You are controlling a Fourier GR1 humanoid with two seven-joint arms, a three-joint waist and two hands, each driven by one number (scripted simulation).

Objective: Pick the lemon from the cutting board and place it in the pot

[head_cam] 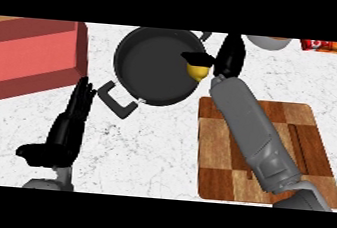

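Observation:
A yellow lemon (197,72) hangs over the right side of the black pot (149,67), with my right hand (224,60) open above it; the thumb stretches over its top and hides part of it. My right forearm crosses the wooden cutting board (302,146), which lies at the right of the counter. The pot stands at the back centre, one handle (117,102) pointing toward me. My left hand (67,123) rests open at the lower left, fingers straight and pointing away from me, apart from the pot.
A red box (28,57) fills the back left corner. A grey vessel (270,42) and a red packet (321,46) sit at the back right edge. White marble counter (154,150) shows between my arms.

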